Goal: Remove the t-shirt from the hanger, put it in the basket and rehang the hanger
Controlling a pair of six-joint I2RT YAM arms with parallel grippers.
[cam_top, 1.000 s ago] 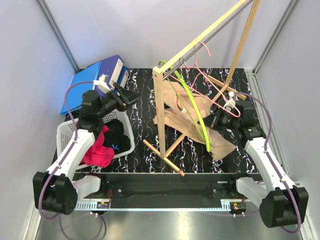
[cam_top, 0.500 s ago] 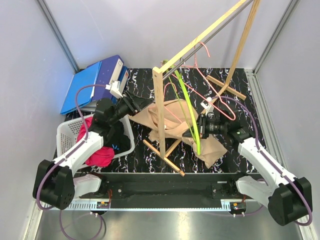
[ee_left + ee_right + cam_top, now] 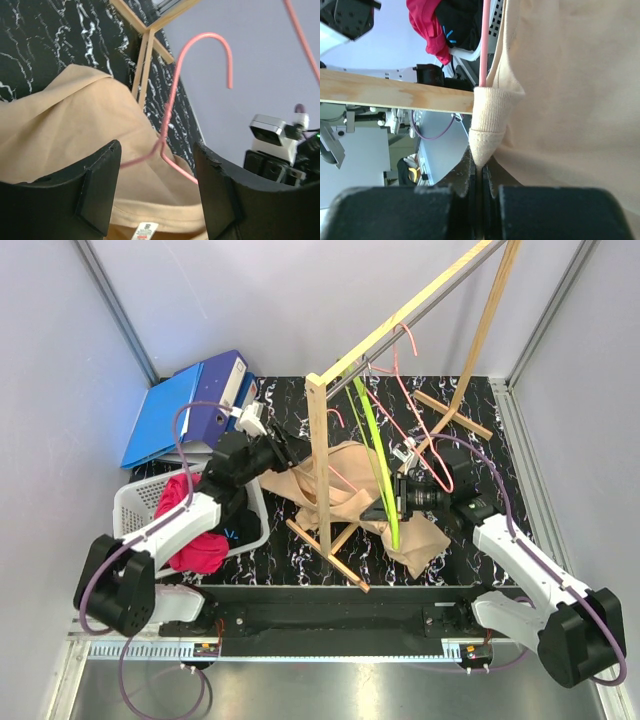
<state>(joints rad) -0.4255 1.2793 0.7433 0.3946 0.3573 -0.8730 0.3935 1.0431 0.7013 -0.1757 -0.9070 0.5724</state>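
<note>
Position: tan cotton t-shirt (image 3: 348,480) is held up crumpled by the right gripper above the black marbled bench (image 3: 290,405), at mid-bench by the pale wooden rack post (image 3: 320,470), between the two arms; it is judged not yet off the thin pink wire hanger (image 3: 172,95), whose neck is seen rising out of the collar.

Left fingers (image 3: 97,192): spread apart, nothing gripped; the hanger neck is framed in the gap between them, apart from both pads; the hook end points away from the fingers towards the far side and hangs free in the air, off the rail.

Right fingers (image 3: 395,212): clenched on a ribbed fold of the t-shirt's collar; the pink wire runs straight out of that fold, away from the fingers; whether the wire itself is caught in the grip cannot be told.

Key relation: the hanger's neck lies along the left fingers' line of approach, directly ahead and closer to that arm; the cloth is held from the right side; opposite pulls along the wire would be needed to part them.

Materials: soft matte knit, heavily creased, likely to drag and snag on the wire's shoulders; the wire is smooth, slender and springy; a sewn label is visible at the collar's near edge.
</note>
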